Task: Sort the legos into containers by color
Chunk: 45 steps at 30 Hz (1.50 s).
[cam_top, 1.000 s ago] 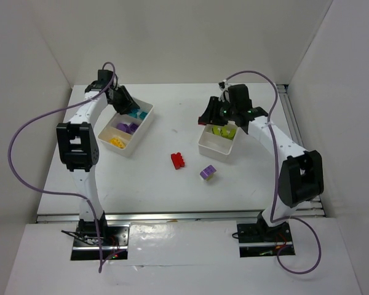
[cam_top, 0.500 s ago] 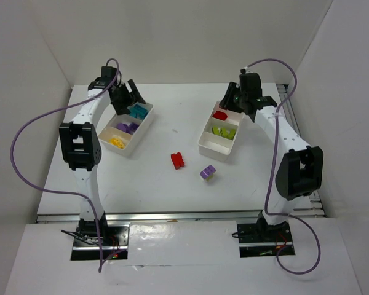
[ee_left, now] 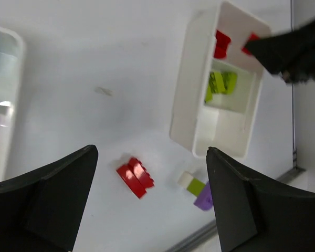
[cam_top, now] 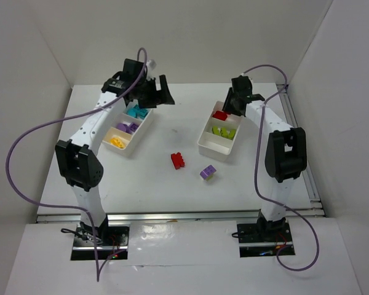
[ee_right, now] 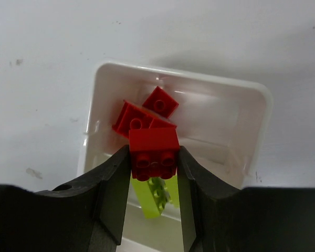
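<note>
Over the far compartment of the right tray (cam_top: 214,149), the right tool (ee_right: 154,157) pinches a red brick (ee_right: 154,143) between both fingers. Directly below it in the wrist view sit loose red bricks (ee_right: 144,118); I cannot tell whether the held one touches them. Lime bricks (cam_top: 223,131) are in the tray's middle compartment.

The left tool (cam_top: 157,95) hangs above the tabletop (cam_top: 172,129), off the far right corner of the left tray (cam_top: 135,140). Its fingers (ee_left: 58,194) are spread wide with nothing between them. The left tray holds cyan bricks (cam_top: 136,112) in the far compartment, purple bricks (cam_top: 128,128) in the middle and yellow bricks (cam_top: 117,141) in the near one.

Two pieces lie loose on the tabletop between the trays, toward the near side:
- A red cluster (cam_top: 179,160) sits near the centre.
- A purple-lime cluster (cam_top: 208,173) sits just beside it on the right and slightly nearer the bases, near the right tray's near end but apart from it (the two clusters do not touch).

Both clusters also show in the left wrist view, between the spread fingers.
</note>
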Each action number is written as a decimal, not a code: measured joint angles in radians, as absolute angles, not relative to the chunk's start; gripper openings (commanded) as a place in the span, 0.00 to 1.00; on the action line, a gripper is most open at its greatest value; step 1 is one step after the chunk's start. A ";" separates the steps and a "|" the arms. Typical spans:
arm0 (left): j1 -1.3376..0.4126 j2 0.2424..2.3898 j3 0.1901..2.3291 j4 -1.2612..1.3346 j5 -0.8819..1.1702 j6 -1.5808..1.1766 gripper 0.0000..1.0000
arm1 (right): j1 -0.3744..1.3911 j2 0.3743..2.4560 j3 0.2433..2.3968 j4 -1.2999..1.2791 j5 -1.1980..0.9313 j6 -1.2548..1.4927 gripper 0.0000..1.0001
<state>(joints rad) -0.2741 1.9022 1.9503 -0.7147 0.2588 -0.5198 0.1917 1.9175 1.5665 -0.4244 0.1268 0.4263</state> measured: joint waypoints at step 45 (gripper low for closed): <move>-0.197 1.637 1.623 -0.890 -0.007 -0.585 0.87 | 0.766 2.006 1.495 -0.530 -0.011 0.237 0.82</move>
<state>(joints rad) -0.1967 1.6375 1.6234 -0.8898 -0.0067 -0.5850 0.7658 2.0056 1.4948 -0.5297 -0.0109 0.2371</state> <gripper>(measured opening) 0.875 0.818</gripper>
